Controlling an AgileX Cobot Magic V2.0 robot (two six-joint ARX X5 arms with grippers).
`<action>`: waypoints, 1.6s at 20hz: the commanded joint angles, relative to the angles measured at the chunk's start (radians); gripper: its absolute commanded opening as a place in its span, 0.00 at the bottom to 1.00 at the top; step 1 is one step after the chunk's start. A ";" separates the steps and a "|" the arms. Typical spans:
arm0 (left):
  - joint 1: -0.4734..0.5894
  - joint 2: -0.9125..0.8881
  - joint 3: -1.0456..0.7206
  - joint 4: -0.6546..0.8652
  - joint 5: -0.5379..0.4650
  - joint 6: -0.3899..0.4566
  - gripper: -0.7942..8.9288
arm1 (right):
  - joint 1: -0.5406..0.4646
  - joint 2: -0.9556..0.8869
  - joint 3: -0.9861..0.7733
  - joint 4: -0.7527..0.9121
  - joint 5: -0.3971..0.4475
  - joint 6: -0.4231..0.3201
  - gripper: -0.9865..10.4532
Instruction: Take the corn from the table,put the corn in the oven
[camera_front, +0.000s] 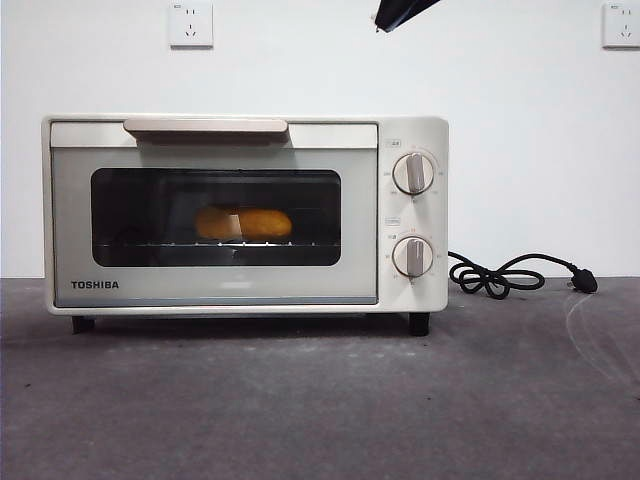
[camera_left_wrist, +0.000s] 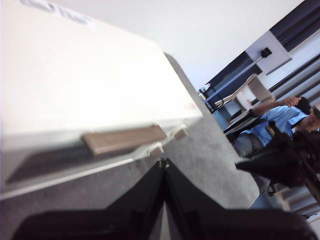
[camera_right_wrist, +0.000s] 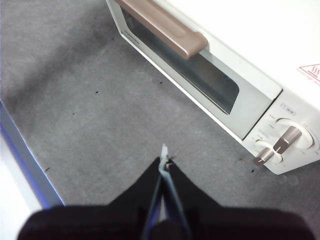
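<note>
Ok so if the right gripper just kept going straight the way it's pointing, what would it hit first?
Probably the table. The right gripper, fingers shut, points down at bare grey surface in front of the oven, whose door is closed. Nothing else seems to lie in its line, though depth is unclear.

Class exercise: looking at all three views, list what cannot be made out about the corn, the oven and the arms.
- Corn: front view, dim behind the oven door's dark glass; kernels unreadable.
- Knob markings: too small.
- Left gripper, right gripper: arms cut off by picture edges.
- Black tip: which arm, unclear.
</note>
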 joint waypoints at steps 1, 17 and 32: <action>-0.039 -0.060 -0.004 -0.097 -0.068 0.052 0.07 | -0.001 -0.003 0.003 0.001 -0.003 0.011 0.08; -0.244 -0.298 -0.004 -0.401 -0.497 0.129 0.07 | -0.001 -0.003 0.003 0.039 0.076 0.076 0.08; -0.302 -0.325 -0.004 -0.715 -0.518 0.244 0.07 | 0.000 -0.003 0.002 0.062 0.124 0.084 0.08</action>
